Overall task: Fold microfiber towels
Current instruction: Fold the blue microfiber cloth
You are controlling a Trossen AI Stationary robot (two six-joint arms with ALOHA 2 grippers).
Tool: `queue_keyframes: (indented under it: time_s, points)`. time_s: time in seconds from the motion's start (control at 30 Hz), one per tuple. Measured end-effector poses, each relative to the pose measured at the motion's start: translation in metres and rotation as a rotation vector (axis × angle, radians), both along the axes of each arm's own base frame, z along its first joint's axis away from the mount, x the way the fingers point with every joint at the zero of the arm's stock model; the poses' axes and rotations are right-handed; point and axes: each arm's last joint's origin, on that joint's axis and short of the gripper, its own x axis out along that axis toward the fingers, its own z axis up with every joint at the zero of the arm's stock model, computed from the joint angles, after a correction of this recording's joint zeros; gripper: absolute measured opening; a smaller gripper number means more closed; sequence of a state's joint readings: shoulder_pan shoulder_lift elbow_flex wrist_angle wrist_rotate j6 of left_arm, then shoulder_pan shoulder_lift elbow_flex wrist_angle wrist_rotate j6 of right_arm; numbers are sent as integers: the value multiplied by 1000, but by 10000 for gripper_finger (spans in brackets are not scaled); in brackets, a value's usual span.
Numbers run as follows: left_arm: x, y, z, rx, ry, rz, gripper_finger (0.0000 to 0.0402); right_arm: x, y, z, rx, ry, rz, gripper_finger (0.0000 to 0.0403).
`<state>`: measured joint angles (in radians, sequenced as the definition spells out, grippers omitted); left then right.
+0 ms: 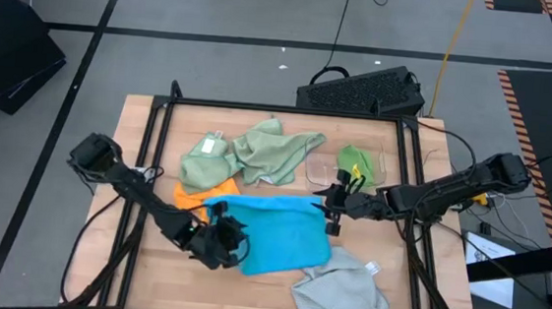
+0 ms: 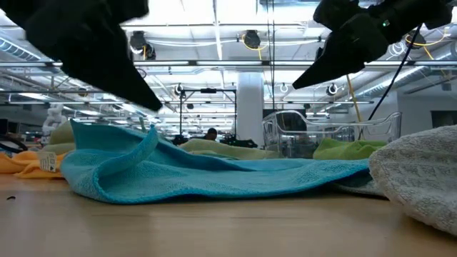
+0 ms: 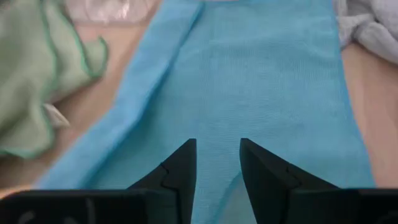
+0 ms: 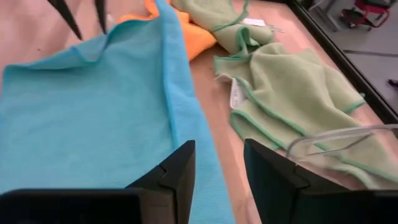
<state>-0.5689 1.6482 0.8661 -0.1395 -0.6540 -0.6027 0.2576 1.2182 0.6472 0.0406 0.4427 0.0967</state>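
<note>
two end effectors parted over blue towel (image 1: pixel 275 235), grey towel (image 1: pixel 341 289) beside

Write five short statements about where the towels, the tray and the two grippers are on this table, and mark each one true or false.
1. The bright blue microfiber towel lies spread mid-table between both grippers. True.
2. The light grey towel sits inside the clear plastic tray. False: it lies on the wood near the front edge; a bright green towel is at the tray.
3. The left gripper clamps the blue towel. False: its fingers stand apart above it.
4. The orange towel is partly covered by the blue one. True.
5. The right gripper holds a pale sage green towel. False: it is open, holding nothing.
</note>
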Motion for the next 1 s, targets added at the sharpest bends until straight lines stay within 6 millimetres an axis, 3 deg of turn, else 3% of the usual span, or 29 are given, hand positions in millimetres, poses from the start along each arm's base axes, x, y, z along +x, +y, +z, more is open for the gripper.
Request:
queue_keyframes:
  time_s: [0.23,0.4,0.5,0.73,1.0]
  points:
    - [18,9,-1,-54,-44,-33,158,-1,5,0,-1,0,20,128]
    - [26,19,0,-221,-34,-18,192,-1,5,0,-3,4,21,128]
    - [23,14,-1,-249,-17,-31,204,-1,4,-1,-9,10,25,128]
    - [15,5,-5,-424,-11,131,207,-1,4,-1,-26,14,37,128]
    - [14,7,-13,-451,-15,258,205,-1,4,0,-46,16,50,128]
